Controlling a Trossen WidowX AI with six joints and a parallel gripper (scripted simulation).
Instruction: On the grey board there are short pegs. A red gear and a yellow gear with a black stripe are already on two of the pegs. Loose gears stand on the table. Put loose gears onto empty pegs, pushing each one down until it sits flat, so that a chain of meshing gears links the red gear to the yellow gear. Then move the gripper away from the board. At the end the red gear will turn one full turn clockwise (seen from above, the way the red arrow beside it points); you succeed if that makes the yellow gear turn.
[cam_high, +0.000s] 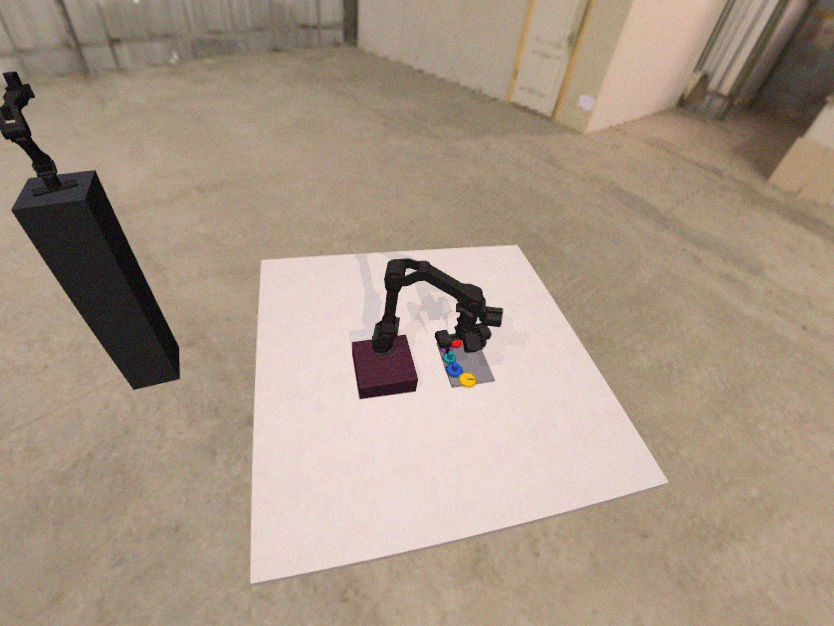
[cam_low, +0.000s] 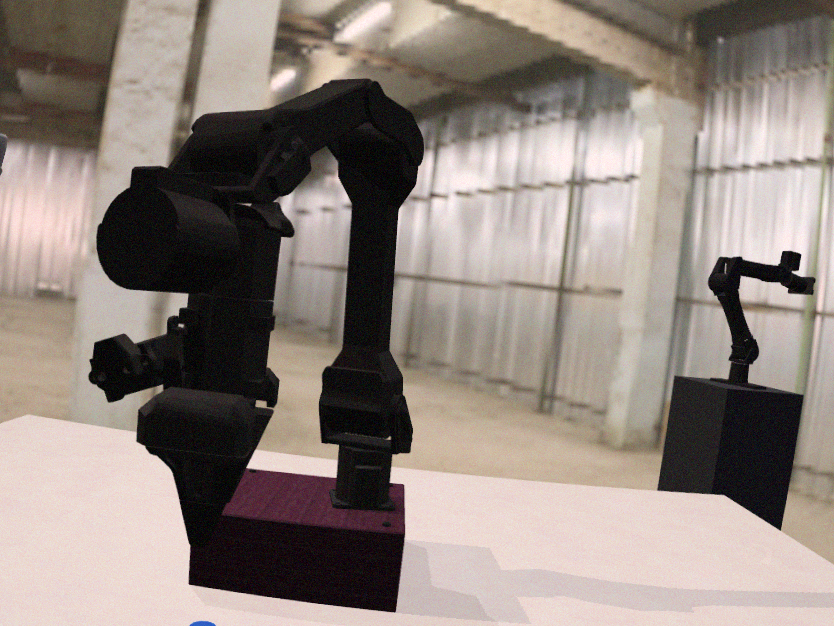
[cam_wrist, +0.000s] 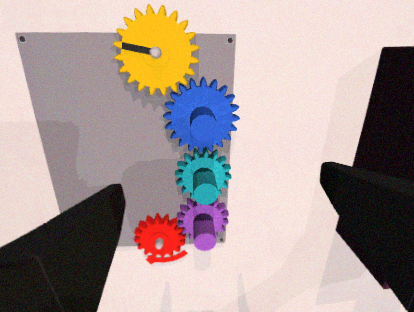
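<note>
The grey board (cam_high: 479, 371) (cam_wrist: 90, 100) carries the gears. The red gear (cam_high: 456, 343) (cam_wrist: 160, 231) is at its near edge in the wrist view, and the yellow gear (cam_high: 467, 380) (cam_wrist: 172, 70) with its black stripe is at the far edge. Between them a purple gear (cam_wrist: 189, 220), a teal gear (cam_high: 448, 358) (cam_wrist: 186, 172) and a blue gear (cam_high: 454, 369) (cam_wrist: 180, 120) form a line. Neighbouring teeth look meshed or nearly touching; exact seating is unclear. My gripper (cam_wrist: 223, 182) is wide open and empty above the board, its fingers either side of the gear line.
The dark purple base block (cam_high: 383, 367) (cam_low: 303, 555) of my arm stands beside the board on the white table (cam_high: 404, 485). Upright handles rise from the blue, teal and purple gears. A second arm on a tall black pedestal (cam_high: 94, 283) (cam_low: 727, 437) stands away from the table.
</note>
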